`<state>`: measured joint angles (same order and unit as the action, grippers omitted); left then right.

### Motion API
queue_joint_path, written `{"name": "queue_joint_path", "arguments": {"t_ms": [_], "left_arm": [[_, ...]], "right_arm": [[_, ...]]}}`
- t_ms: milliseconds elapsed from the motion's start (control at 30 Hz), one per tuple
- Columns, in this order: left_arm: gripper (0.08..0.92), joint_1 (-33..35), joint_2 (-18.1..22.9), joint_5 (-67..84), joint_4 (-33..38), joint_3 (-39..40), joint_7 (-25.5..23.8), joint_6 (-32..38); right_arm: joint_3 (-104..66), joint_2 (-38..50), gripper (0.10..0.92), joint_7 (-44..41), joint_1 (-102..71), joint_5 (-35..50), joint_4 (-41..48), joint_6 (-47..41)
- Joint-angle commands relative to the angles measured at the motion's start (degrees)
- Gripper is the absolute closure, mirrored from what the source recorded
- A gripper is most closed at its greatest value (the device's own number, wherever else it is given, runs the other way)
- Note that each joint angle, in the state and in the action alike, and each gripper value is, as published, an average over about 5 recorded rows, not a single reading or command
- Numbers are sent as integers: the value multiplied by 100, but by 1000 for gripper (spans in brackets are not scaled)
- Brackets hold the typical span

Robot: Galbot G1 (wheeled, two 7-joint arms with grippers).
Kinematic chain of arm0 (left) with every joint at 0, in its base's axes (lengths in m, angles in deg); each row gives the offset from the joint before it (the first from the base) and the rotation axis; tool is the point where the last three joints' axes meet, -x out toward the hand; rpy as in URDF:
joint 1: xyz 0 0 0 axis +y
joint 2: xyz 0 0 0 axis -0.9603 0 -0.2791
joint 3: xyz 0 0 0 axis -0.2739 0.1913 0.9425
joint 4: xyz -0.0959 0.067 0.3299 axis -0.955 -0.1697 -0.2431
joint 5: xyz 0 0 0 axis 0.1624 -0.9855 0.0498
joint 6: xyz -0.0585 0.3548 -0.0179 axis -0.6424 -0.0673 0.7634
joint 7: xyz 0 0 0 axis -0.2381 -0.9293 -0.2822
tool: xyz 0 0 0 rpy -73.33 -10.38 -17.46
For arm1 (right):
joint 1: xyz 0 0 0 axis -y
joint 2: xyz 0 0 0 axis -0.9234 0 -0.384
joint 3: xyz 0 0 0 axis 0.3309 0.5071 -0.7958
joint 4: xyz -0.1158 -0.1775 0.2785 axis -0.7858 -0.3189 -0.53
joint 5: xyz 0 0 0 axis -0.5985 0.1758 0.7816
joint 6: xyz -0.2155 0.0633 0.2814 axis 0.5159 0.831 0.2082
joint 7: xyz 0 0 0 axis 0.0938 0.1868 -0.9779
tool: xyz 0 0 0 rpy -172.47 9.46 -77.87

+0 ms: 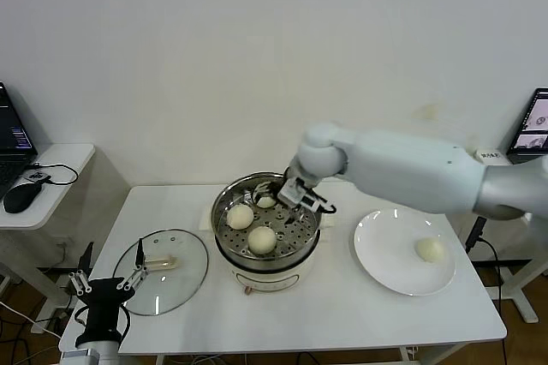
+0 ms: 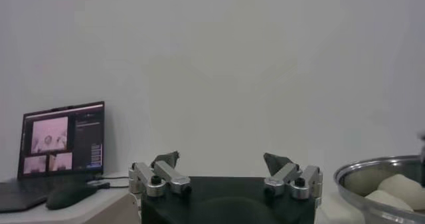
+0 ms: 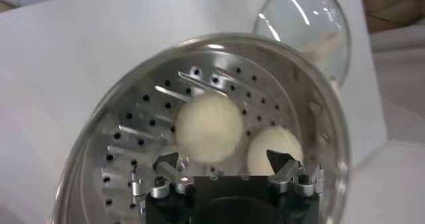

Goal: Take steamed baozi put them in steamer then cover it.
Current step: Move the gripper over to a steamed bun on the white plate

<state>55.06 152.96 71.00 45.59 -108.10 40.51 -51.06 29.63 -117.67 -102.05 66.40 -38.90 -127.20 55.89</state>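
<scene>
Third baozi dropped in the steamer [image 1: 229, 241].
My right gripper [image 1: 276, 188], jaws apart and empty, could nudge that bun [image 1: 267, 201] while lifting out.

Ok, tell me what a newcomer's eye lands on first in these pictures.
The right gripper, jaws open, hangs over the steamer at mid-table, where three baozi sit on the perforated tray. One more baozi lies alone on the white plate to the steamer's right. The cover lies flat on the table to its left, near the open left gripper.

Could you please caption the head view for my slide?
Right claw open over steamer holding three baozi; one left on plate.
</scene>
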Motion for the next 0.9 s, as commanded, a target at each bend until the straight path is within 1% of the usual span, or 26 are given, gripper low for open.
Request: {"name": "queue_joint_path", "arguments": {"t_ms": [33,167,267,367,567,733,900], "left_arm": [[177,-29,-69,-5,-43,55,-11,-15],[177,-72,-119,-34,-78,148,-22,-30],[177,-95,-145,-57,-96,209,-28,-37],[177,-108,-165,-90,-106,257,-34,-41],[177,-126,-172,-148,-118,313,-42,-71],[177,-120,-176,-165,-131,306,-45,-114],[177,-117,-163,-180,-139,297,-47,-155]], "right_arm": [[-476,1945,203,-261,137,558,-847,-1946],[-701,2964,202,-312,-173,594,-1185,-2522],[-885,3385,203,-367,-533,370,-1178,-2570],[-1260,3656,203,-478,-1081,-33,-1011,-2415],[-2579,3792,203,-773,-2670,-719,-390,-2003],[-3735,3612,203,-930,-3836,-1100,208,-1660],[-4323,3336,203,-986,-4502,-1503,756,-1369]]}}
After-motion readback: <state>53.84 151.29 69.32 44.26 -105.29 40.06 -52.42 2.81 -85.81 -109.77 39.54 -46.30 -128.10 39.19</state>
